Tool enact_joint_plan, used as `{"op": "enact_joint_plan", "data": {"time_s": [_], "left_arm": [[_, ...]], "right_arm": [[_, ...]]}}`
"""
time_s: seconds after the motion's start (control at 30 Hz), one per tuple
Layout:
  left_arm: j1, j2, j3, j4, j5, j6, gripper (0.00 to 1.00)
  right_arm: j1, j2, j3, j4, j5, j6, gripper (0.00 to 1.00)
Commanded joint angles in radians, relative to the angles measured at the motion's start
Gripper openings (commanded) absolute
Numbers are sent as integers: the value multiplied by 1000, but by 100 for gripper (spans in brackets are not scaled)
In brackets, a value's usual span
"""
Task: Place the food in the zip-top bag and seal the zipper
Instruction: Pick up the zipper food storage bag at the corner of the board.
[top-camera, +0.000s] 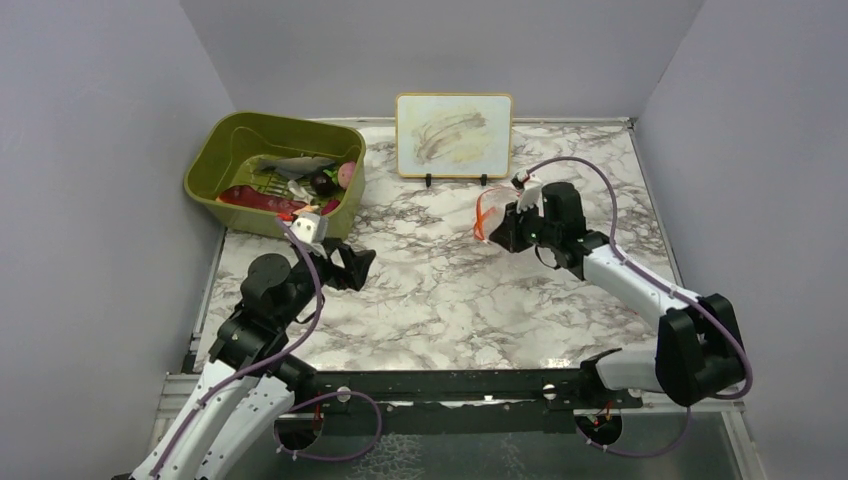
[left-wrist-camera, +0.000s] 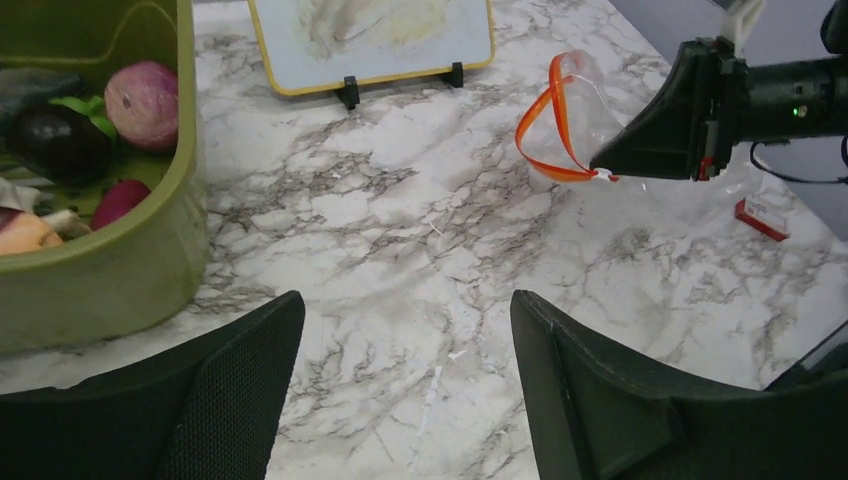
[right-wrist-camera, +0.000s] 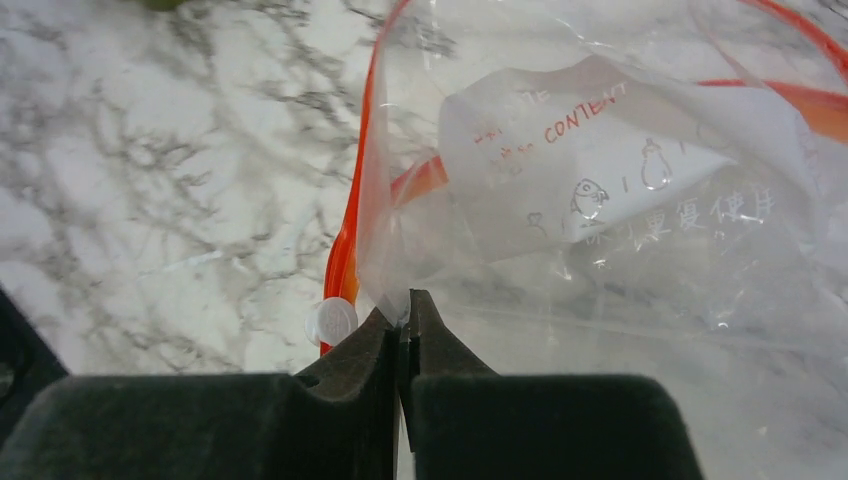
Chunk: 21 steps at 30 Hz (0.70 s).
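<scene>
Pinching the zip-top bag (right-wrist-camera: 620, 200) by its rim with the right gripper (right-wrist-camera: 405, 305), clamped thin on the plastic just beside the zipper (right-wrist-camera: 350, 230), propping the mouth up in an orange loop over the marble table (top-camera: 440, 290), right of centre. Hovering wide and empty with the left gripper (left-wrist-camera: 405, 300), just beside the olive bin (left-wrist-camera: 100, 270) holding the food (left-wrist-camera: 140, 100). Best now: hold that pinch steady, mouth facing left, dip into the bin, take one piece squarely, carry it low, drop it well past the zipper. Likely to collapse if tugged.
</scene>
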<state>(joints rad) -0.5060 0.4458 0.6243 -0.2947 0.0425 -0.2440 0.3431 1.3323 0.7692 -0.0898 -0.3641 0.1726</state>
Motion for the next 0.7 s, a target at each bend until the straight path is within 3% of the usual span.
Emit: {"op": "enact_joint_plan", "data": {"time_s": [0.0,0.1,0.4,0.67], "left_arm": [[-3,49,41,-11,16,-241,74],[-3,88,57,3,83,-380,68],[-3,151,79,117,166,-619,68],[-3,271,73,198,216,-698,73]], "right_arm": [[47,-113,-46,112,-185,20,1],[87,-196,-91,201,-248,15,1],[143,-385,-150,371,-427,35,1],[206,-356,-121,376,-518,-8,1]]}}
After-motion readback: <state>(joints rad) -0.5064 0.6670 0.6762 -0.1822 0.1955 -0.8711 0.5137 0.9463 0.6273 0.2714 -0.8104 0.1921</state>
